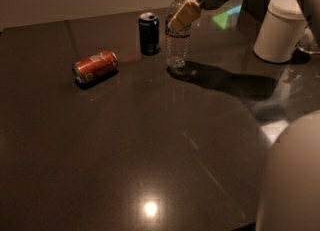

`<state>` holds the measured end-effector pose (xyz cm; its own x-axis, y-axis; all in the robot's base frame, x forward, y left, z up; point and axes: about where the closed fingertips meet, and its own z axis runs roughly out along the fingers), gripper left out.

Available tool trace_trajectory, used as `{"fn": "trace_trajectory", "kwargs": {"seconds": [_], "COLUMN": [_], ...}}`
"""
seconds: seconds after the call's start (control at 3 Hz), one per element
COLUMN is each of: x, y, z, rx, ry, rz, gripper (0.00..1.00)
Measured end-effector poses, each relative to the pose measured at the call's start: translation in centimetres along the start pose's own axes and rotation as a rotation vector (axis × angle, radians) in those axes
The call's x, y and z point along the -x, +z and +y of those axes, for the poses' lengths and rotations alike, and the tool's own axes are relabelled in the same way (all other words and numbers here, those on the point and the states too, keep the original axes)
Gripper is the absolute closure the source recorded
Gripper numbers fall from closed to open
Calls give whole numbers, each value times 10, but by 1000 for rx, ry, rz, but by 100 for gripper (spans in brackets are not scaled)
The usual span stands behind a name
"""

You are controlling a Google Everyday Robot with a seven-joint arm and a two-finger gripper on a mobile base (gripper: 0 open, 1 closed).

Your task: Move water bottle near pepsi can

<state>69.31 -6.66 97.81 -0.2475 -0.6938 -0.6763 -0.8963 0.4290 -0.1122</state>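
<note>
The water bottle (178, 42) is clear plastic with a white cap and stands upright on the dark table, just right of the pepsi can (149, 34). A narrow gap separates them. The pepsi can is dark blue with a silver top and stands upright. My gripper (182, 15) reaches in from the upper right. Its tan fingers (184, 11) are closed around the bottle's upper part, below the cap. The bottle's base looks to be resting on the table.
An orange-red can (95, 66) lies on its side to the left of the pepsi can. A white cylindrical container (279, 27) stands at the back right, with dark objects behind it. A blurred pale rounded shape (295, 175) fills the lower right corner.
</note>
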Motion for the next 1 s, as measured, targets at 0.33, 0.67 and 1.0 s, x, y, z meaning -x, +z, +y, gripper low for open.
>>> {"fn": "trace_trajectory", "kwargs": {"seconds": [0.33,0.67,1.0], "x": [5,11,17], "y": [24,42,52], "z": [-15,-21,-25], "rx": [14,26,27], "ry": [24,34,26], "rz": [-4,-9,-11], "gripper": [100,84,60]}}
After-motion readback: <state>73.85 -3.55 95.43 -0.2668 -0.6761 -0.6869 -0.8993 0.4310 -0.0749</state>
